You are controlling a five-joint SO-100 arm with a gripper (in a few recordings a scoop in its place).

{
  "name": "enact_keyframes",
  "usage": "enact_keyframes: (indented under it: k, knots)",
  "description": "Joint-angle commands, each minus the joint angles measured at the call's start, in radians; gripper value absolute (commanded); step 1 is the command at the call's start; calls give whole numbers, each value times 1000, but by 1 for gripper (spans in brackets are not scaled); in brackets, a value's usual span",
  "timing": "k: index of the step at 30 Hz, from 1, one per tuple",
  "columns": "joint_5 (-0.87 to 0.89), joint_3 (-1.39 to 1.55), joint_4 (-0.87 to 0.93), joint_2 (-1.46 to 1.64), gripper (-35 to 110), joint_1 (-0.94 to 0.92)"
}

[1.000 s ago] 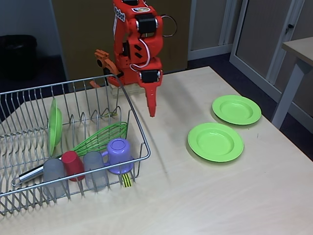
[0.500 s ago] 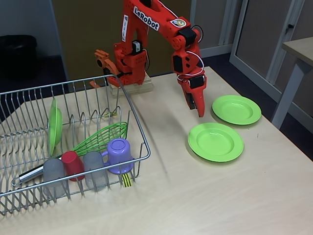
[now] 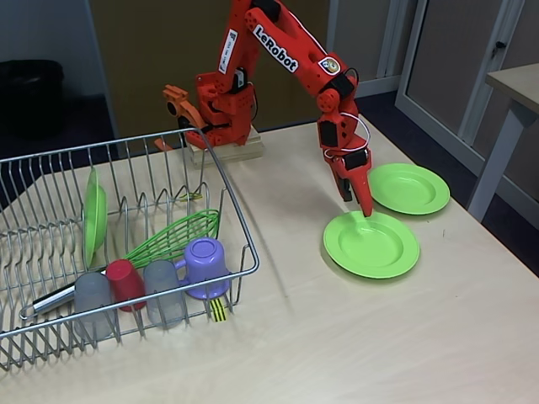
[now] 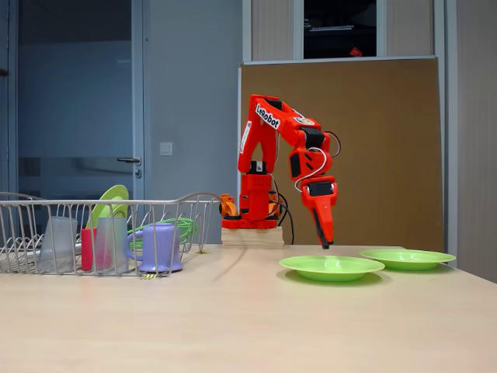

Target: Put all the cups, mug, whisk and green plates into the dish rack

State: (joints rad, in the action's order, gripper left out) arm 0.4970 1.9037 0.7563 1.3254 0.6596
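Note:
Two lime-green plates lie flat on the table, a nearer one (image 3: 371,245) (image 4: 331,266) and a farther one (image 3: 408,188) (image 4: 408,258). My orange gripper (image 3: 365,209) (image 4: 324,242) points straight down, open and holding nothing, its tip just above the far rim of the nearer plate. At the left, the wire dish rack (image 3: 240,227) (image 4: 198,203) holds a third green plate (image 3: 94,215) (image 4: 109,203) standing on edge. It also holds the green whisk (image 3: 173,236), the purple mug (image 3: 205,265) (image 4: 159,247), the red cup (image 3: 126,282) and two grey cups (image 3: 93,303) (image 3: 164,295).
The arm's wooden base (image 3: 227,151) stands behind the rack's right end. A yellow-black strip lies on the table at the rack's front edge. Another table (image 3: 515,84) stands past the right edge. Bare tabletop (image 3: 337,337) stretches in front of the plates.
The arm has swung from beside the rack out to the right and lowered; the gripper tip now hangs over the nearer plate's far rim. Nothing else moved.

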Motion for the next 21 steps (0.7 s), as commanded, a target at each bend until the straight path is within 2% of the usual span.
enact_keyframes:
  k: [1, 15, 21]
  knots:
    - [32, 12, -29, 0, 35, 14]
    - [143, -9, -146, -132, 31, -26]
    - [247, -8, -218, -198, 17, -69]
